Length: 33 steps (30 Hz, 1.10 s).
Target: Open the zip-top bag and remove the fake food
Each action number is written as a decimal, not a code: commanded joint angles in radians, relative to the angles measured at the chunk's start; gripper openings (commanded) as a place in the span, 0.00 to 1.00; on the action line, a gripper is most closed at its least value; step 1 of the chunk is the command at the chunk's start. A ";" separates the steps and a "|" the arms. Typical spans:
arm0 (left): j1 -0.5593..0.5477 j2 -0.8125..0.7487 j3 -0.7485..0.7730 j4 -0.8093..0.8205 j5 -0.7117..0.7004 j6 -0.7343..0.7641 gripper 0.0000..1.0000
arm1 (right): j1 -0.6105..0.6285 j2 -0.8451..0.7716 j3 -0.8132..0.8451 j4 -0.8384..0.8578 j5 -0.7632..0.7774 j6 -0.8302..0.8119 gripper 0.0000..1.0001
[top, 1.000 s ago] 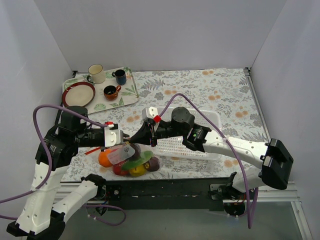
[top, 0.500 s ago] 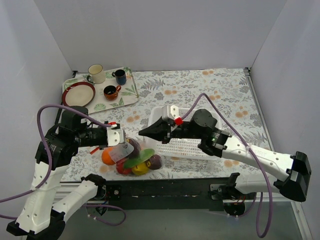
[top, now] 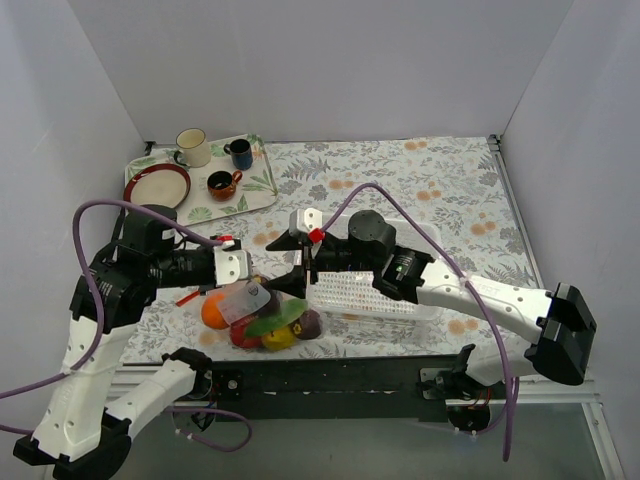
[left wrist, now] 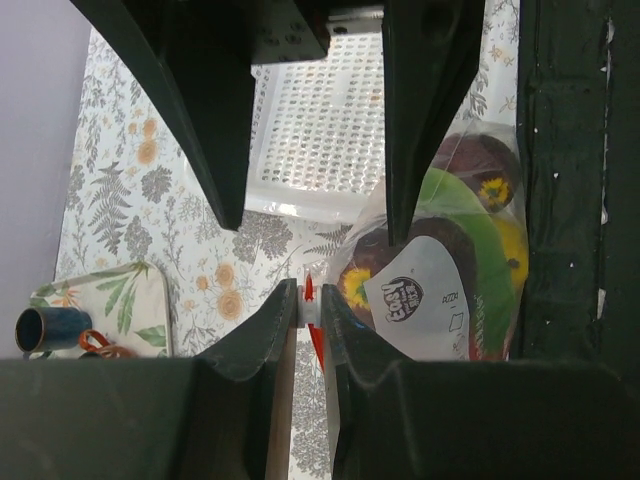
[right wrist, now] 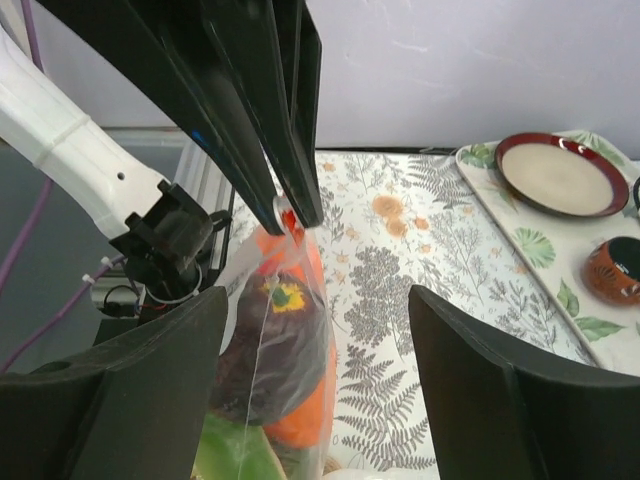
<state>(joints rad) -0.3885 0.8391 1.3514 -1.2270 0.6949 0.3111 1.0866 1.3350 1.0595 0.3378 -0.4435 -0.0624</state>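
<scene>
Pinching the zip-top bag (left wrist: 430,300) at its zipper edge, L gripper (left wrist: 310,305) was clamped shut on it; R gripper (top: 287,263) gaped wide, holding nothing, beside bag's mouth; fake food (top: 262,325) sat inside bag by near edge of table (top: 420,190).

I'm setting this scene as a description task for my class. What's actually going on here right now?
The left gripper has its jaws pinched shut on the orange-red zipper strip of the zip-top bag, holding up its mouth. The right gripper faces the bag's top with jaws wide open, gripping nothing. The fake food is all inside the bag; none is out yet.
</scene>
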 commanded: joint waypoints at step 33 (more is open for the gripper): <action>0.000 -0.046 0.035 0.001 0.066 -0.035 0.00 | 0.027 0.096 0.169 -0.017 -0.052 0.021 0.02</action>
<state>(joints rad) -0.3874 0.8093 1.3823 -1.2392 0.7231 0.2726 1.1168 1.4780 1.1946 0.3237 -0.5434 -0.0273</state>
